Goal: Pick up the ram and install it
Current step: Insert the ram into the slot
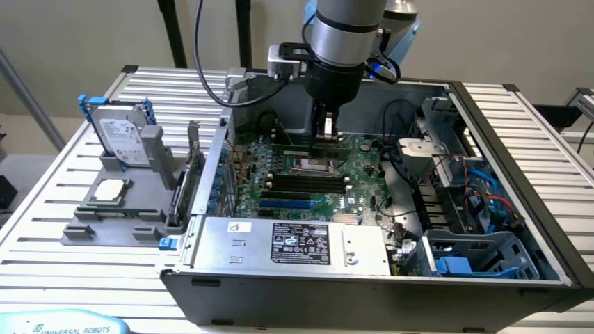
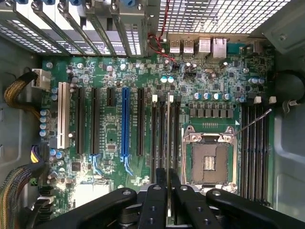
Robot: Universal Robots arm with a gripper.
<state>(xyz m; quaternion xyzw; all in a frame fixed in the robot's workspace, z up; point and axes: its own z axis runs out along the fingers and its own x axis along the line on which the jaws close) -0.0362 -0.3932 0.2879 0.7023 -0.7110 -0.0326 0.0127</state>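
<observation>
1. Your end effector (image 2: 167, 180) is low inside the open computer case (image 1: 519, 174), over the motherboard (image 2: 109, 138). Its 2 fingers (image 2: 160, 188) are drawn in to a narrow gap and grip the ram (image 2: 167, 143).
2. The ram is not on the bench (image 1: 55, 229). It hangs directly below the end effector, standing on its long edge, so the wrist view catches it as 1 thin pale line between the fingers.
3. The relation to watch is that the ram's long axis runs parallel to the black memory slots (image 2: 155, 138) right beneath it. This bank lies between the CPU socket (image 2: 209, 160) and the long blue expansion slot (image 2: 125, 121).
4. In the exterior view that axis runs roughly from that view's left to its right, and the bank lies on the near side of the socket.
5. You cannot tell from these views whether the ram's lower edge touches a slot or hangs just above it, nor exactly which slot of the bank it lines up with.
6. Judged from this, the pick is done and the seating is not confirmed.
</observation>
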